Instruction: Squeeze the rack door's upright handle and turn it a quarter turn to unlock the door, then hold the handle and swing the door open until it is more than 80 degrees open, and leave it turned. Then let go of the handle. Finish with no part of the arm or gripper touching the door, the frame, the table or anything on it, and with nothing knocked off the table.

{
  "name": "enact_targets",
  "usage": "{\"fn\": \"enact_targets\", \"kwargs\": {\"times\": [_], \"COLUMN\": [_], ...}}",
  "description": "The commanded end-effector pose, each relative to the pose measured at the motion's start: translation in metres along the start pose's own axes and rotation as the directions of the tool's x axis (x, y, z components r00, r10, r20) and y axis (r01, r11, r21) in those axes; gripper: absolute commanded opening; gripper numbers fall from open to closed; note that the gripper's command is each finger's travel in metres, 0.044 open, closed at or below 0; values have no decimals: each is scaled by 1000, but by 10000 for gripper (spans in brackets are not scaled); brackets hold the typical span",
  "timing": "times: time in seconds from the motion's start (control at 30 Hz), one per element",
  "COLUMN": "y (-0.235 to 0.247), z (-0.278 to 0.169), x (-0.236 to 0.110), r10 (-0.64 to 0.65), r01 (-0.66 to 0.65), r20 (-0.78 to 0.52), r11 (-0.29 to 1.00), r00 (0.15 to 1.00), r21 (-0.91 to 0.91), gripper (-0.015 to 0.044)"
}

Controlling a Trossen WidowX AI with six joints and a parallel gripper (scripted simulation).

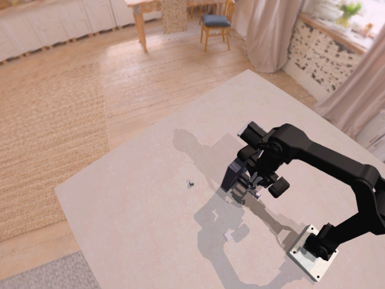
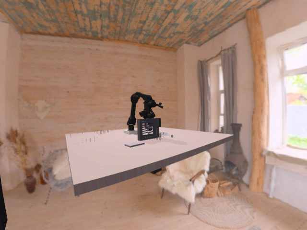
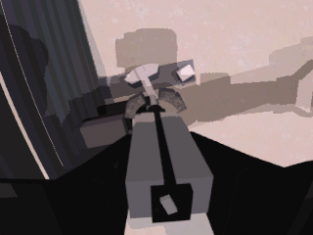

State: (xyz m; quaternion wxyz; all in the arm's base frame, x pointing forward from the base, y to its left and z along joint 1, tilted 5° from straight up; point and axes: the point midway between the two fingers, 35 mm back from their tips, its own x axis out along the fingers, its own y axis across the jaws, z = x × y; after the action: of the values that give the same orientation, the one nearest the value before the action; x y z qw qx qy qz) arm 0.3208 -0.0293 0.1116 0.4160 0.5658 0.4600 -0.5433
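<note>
The dark rack (image 1: 230, 176) (image 2: 139, 130) (image 3: 64, 88) stands upright on the table (image 1: 139, 217) (image 2: 104, 158). The grey upright handle (image 3: 146, 157) is a block with a dark slot, standing on the arm's side of the rack in the wrist view. My gripper (image 3: 159, 140) (image 1: 253, 180) points down over it, with one black finger against each side; it looks shut on the handle. Below it, a bracket with a pale block (image 3: 185, 72) shows. The arm hides most of the door, so I cannot tell its angle or exactly how far the handle is turned.
A small grey cube (image 1: 191, 183) (image 2: 171, 135) lies on the table beside the rack. A flat grey slab (image 2: 134, 143) lies on the rack's far side from the arm. The arm's white base plate (image 1: 322, 264) is at the lower right of the top view.
</note>
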Motion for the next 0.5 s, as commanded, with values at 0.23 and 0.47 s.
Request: {"fn": "enact_targets", "kwargs": {"times": [0.23, 0.47], "y": [0, 0], "z": [1, 1], "x": [1, 1], "r10": [-1, -1], "r01": [1, 1], "r20": [5, 5], "r11": [1000, 1000], "r00": [1000, 1000], "r21": [4, 1], "gripper": [43, 22]}}
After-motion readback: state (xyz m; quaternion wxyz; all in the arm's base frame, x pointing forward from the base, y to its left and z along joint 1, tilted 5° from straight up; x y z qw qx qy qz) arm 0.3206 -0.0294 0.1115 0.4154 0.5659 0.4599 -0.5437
